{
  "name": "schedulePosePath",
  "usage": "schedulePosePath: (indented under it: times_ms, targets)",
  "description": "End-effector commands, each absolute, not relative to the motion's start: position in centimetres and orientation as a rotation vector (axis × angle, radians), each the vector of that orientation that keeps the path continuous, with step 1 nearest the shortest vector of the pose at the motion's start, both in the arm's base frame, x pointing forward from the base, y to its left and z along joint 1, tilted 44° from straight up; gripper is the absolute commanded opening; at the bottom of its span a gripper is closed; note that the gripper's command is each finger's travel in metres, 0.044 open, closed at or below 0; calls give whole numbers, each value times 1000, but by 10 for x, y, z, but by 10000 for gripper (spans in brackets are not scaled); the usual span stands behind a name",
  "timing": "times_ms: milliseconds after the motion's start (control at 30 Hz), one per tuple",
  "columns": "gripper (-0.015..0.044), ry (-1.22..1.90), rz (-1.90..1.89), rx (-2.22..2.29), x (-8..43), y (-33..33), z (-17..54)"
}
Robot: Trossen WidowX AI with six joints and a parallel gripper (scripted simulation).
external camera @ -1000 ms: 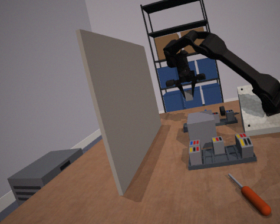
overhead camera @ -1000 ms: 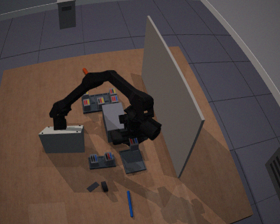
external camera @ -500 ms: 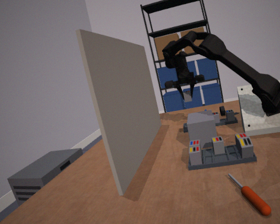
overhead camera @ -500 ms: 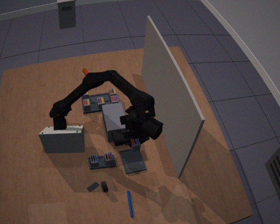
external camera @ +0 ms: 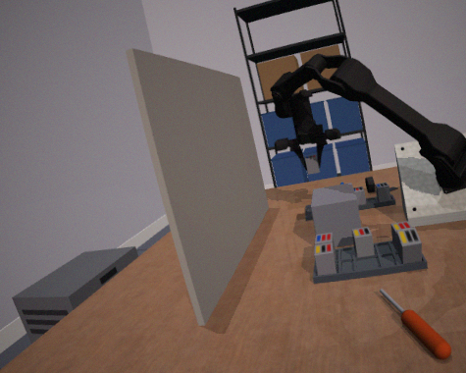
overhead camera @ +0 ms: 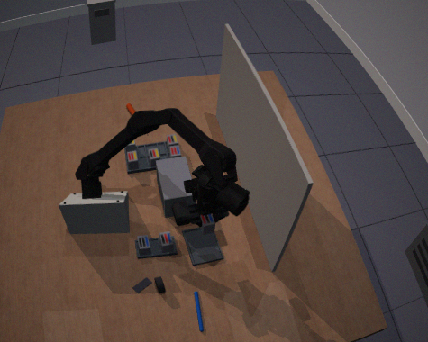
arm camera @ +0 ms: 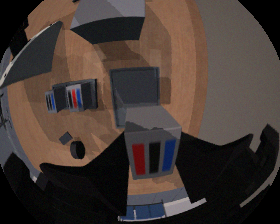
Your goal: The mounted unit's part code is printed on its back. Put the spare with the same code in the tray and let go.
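My gripper is shut on a grey block with red, black and blue stripes on one face. The block is held in the air. The dark square tray lies below; in the wrist view the block overlaps its near edge. A small rack beside the tray holds two striped blocks. A large rack holds several striped blocks. I cannot make out the mounted unit or its code.
A large grey box stands between the large rack and the tray. A tall panel stands beside the arm. A blue rod, a black round piece and an orange screwdriver lie on the table.
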State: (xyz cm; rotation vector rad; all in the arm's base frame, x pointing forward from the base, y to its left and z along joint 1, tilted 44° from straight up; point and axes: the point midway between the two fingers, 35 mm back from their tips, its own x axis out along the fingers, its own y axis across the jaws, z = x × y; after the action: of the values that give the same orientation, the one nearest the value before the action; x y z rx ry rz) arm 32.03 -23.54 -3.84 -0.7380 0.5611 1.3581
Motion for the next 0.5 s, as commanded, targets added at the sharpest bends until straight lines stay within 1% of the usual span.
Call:
schedulePosePath:
  times_ms: [0, 467]
  targets:
    - [0, 561, 1358, -725, 320, -231, -42]
    - [0, 561, 1358, -725, 323, -225, -51]
